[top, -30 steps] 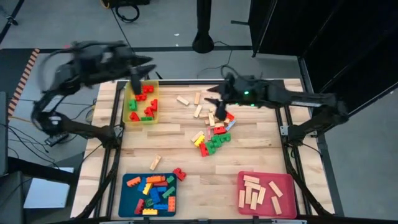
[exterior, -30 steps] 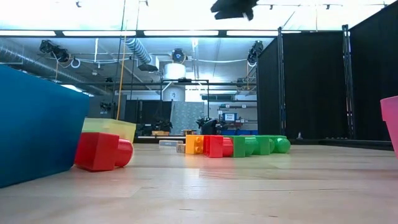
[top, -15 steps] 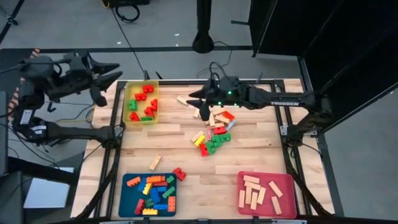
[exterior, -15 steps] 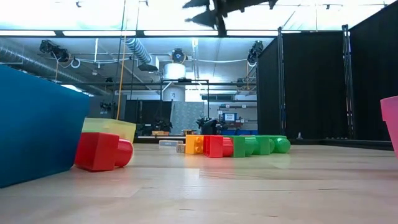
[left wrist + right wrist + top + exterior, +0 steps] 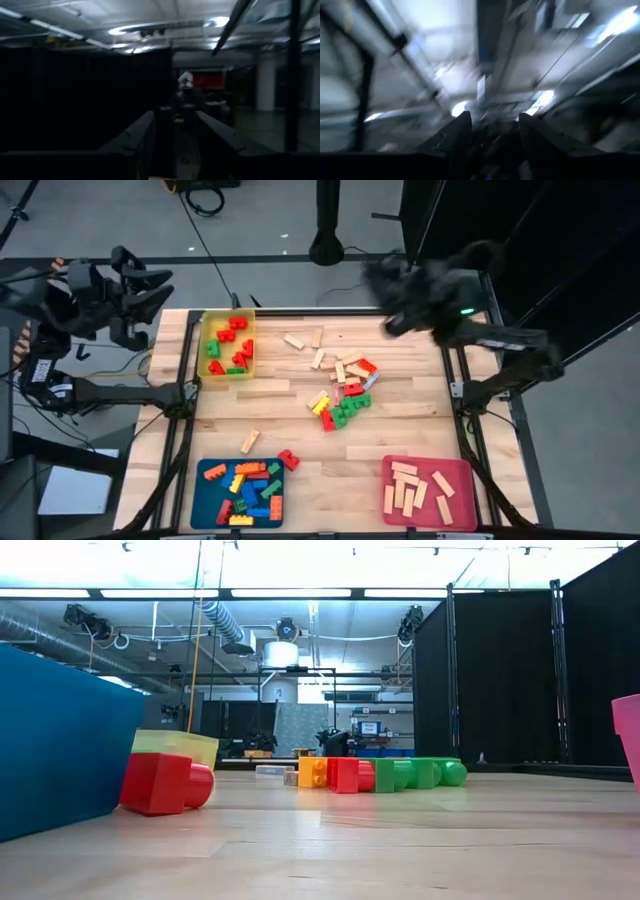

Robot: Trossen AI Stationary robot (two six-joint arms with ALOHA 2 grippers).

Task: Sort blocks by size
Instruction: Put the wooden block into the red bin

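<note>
the blocks (image 5: 343,402) look light, stiff and slick, best pinched across flat sides; left gripper (image 5: 175,150) and right gripper (image 5: 495,145) both spread, empty.

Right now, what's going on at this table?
Neither arm is handling anything. The left gripper is off the table's left edge, and the right gripper is raised over the far right corner, blurred; both have their jaws apart with nothing between them. The yellow tray holds red and green bricks, the blue tray mixed bricks, the pink tray wooden bars. A loose pile of bricks and bars sits mid-table unsorted, plus one bar and a red brick near the blue tray.
</note>
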